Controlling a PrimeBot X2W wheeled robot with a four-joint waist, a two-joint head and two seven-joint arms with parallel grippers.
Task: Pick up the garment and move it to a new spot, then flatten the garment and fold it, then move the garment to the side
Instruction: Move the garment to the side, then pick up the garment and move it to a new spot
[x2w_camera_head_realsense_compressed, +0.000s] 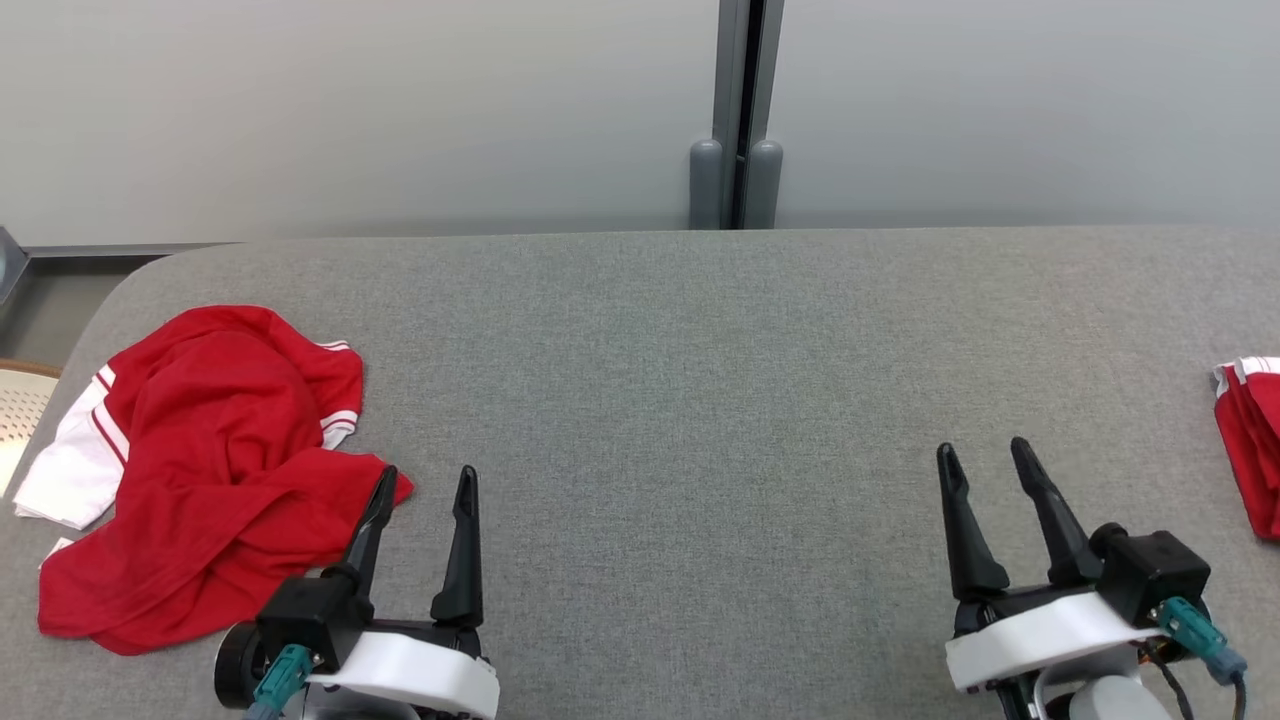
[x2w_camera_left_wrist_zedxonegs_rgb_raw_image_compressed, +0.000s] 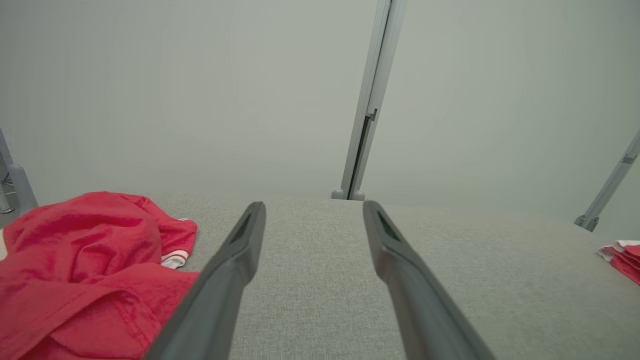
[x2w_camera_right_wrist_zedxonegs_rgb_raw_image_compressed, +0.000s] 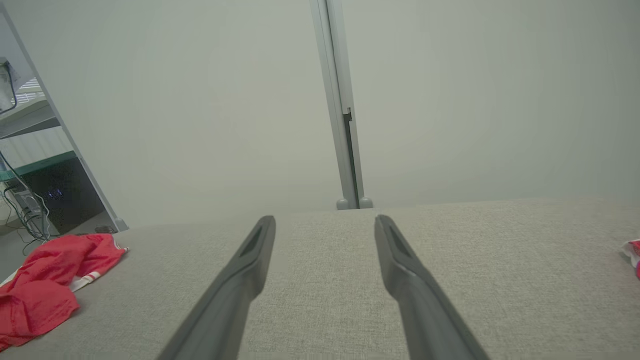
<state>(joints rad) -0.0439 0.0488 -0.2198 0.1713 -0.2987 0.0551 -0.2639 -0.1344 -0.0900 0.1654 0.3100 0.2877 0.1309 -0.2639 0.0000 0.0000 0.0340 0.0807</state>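
Though standing wide open and empty, left gripper (x2w_camera_head_realsense_compressed: 427, 472) just beside the crumpled red garment (x2w_camera_head_realsense_compressed: 200, 450) at the left end of the table (x2w_camera_head_realsense_compressed: 700, 400), right gripper (x2w_camera_head_realsense_compressed: 980, 447) well apart, seems barely at the pick-up step: next calls for reaching left and pinching cloth.

Grey fabric-covered table (x2w_camera_head_realsense_compressed: 700, 400) before a pale wall (x2w_camera_head_realsense_compressed: 350, 110) with a vertical grey post (x2w_camera_head_realsense_compressed: 738, 100)
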